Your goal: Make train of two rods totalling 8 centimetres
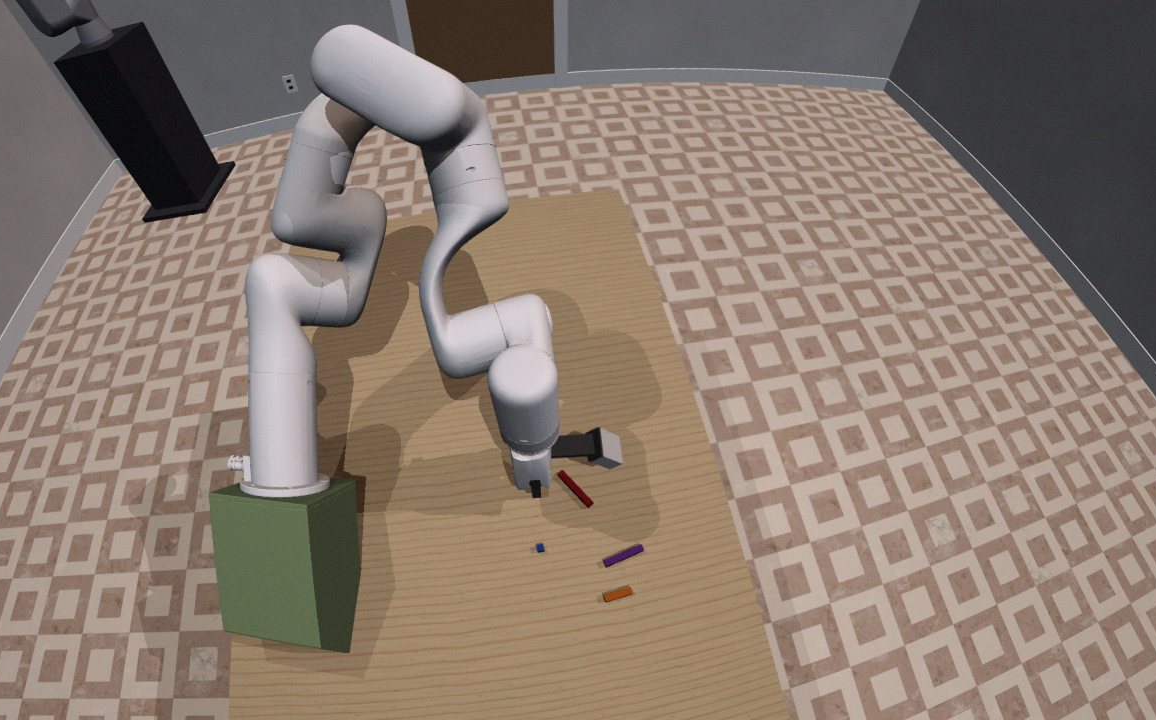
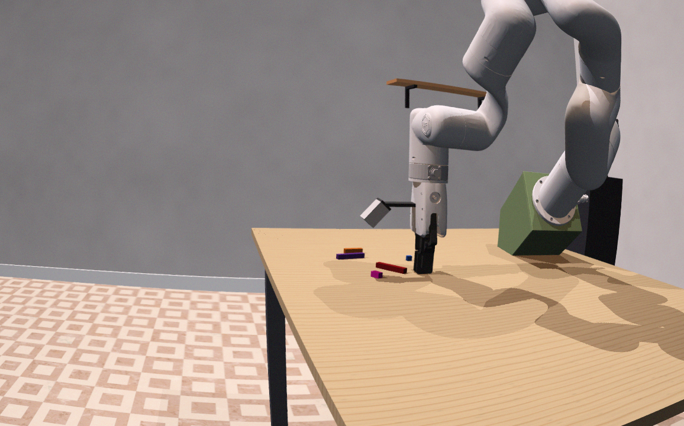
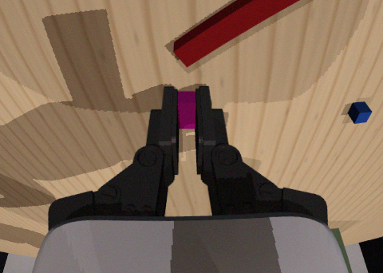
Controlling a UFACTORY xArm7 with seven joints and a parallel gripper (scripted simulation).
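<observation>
The big table (image 1: 492, 626) (image 2: 493, 318) (image 3: 132, 37) is light wood with thin stripes, and dark shadows lie across it. It has a dark leg (image 2: 276, 349). The floor (image 1: 949, 358) (image 2: 122, 344) has pink-brown and cream squares. The walls (image 1: 698, 35) (image 2: 175, 132) are grey. I see a brown door (image 1: 482, 40), and a wooden shelf (image 2: 439, 88) up on the wall.

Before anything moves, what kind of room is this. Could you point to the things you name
Probably a robot lab or test room: a robot arm (image 1: 282, 420) (image 2: 461, 126) on a green pedestal (image 1: 264, 573) (image 2: 519, 206), a wooden table (image 1: 439, 626) (image 2: 439, 370), and another arm on a black stand (image 1: 139, 116) behind.
</observation>
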